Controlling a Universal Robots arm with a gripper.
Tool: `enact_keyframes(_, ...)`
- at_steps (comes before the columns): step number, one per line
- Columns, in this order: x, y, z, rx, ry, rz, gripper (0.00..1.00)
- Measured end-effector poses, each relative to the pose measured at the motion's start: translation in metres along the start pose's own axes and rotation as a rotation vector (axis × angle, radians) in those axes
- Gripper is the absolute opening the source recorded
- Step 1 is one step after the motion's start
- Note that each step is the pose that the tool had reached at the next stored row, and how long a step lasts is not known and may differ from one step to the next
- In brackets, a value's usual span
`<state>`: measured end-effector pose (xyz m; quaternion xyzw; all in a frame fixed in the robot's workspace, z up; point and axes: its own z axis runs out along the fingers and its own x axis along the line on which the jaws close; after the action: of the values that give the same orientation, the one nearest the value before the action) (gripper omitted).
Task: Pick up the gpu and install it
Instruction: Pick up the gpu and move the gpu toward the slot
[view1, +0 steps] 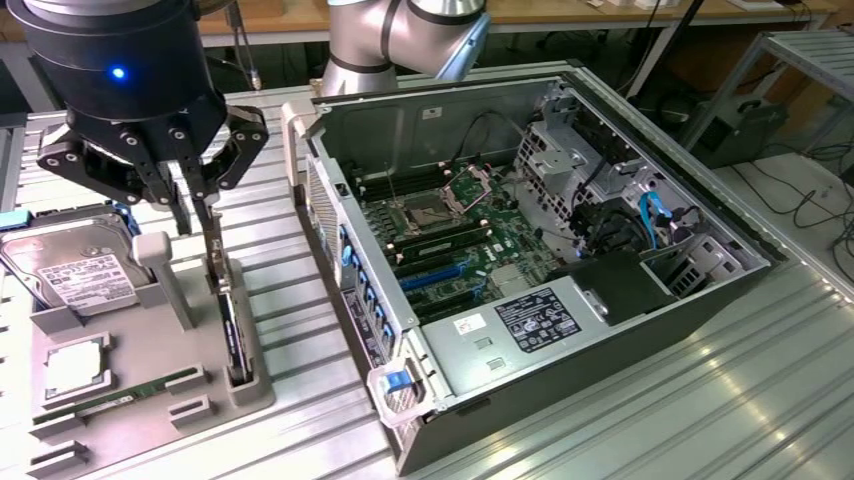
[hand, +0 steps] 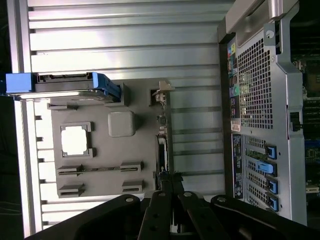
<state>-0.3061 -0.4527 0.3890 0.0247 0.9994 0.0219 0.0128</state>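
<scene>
the gripper (view1: 214, 270) stands vertically over the grey holder fixture (view1: 147, 360), fingers pointing straight down and drawn together. in the wrist view the gripper (hand: 167, 182) meets the near end of the gpu (hand: 162, 145), but the fingers are merely closed there and not pinched on the card's upper edge. the gpu (view1: 235, 335) stands on its edge in a slot along the side of the fixture nearest the computer case (view1: 334, 190). it appears seated in that slot, not lifted. its long axis runs along that side of the fixture, roughly parallel to the rear panel of the case. the tool is therefore directly above the card, at the end lying farther back in the exterior view, not at its middle. the open case lies just beside the fixture, toward the exterior view's right, with the motherboard (view1: 441, 240) exposed inside. a hard drive (view1: 74, 270) rests on the fixture toward the exterior view's left, well apart from the gripper.
</scene>
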Motion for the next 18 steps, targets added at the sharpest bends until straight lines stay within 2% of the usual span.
enact_keyframes(3,0.000,0.0000,0.0000,0.0000,0.0000,0.000,0.29)
enact_keyframes(4,0.000,0.0000,0.0000,0.0000,0.0000,0.000,0.42)
enact_keyframes(5,0.000,0.0000,0.0000,0.0000,0.0000,0.000,0.48)
enact_keyframes(6,0.000,0.0002,0.0002,-0.0002,-0.0002,0.000,0.54)
enact_keyframes(7,0.000,0.0011,0.0008,-0.0002,0.0000,-0.003,0.54)
enact_keyframes(8,0.000,0.0015,0.0015,-0.0004,0.0004,-0.011,0.60)
enact_keyframes(11,0.000,0.0015,0.0089,-0.0012,0.0023,-0.051,0.60)
enact_keyframes(18,0.001,0.0009,0.0197,-0.0007,0.0015,-0.053,0.60)
